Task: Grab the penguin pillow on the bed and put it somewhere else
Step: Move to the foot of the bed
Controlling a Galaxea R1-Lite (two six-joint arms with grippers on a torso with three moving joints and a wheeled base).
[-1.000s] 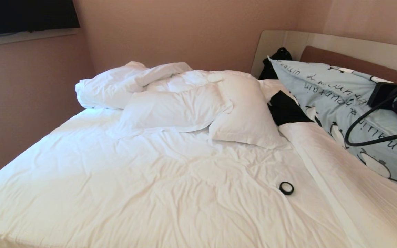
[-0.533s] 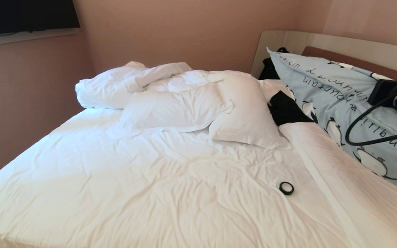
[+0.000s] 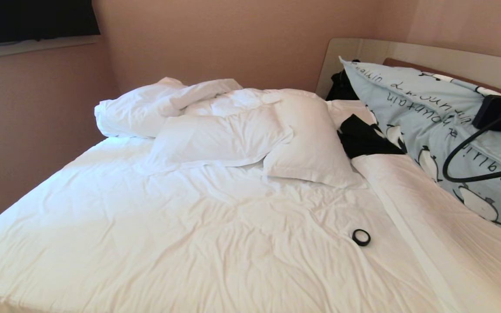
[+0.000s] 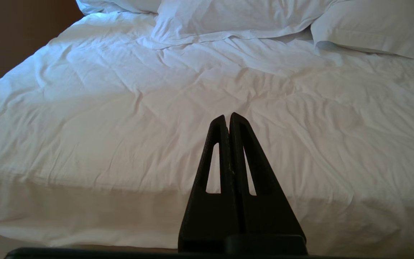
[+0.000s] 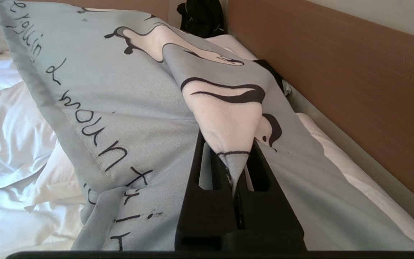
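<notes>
Right gripper (image 5: 233, 169) pinching the penguin pillow (image 3: 429, 126) at the head of the bed (image 3: 189, 234).

One large bed with wrinkled white sheets fills the head view, its brown headboard (image 5: 354, 82) along the right. On it lie one bunched white duvet (image 3: 146, 108) toward the far side and two plain white pillows (image 3: 220, 139) side by side at mid-bed. The single light blue penguin pillow is raised on a slant against the headboard, a fold of its cover clamped between the right gripper's closed fingers. One black garment (image 3: 363, 137) lies beside it, one black bag (image 3: 342, 84) sits in the corner, and one small black ring (image 3: 361, 237) rests on the sheet. The left gripper (image 4: 228, 122) hangs over the bed's near edge, fingers pressed together on nothing.
</notes>
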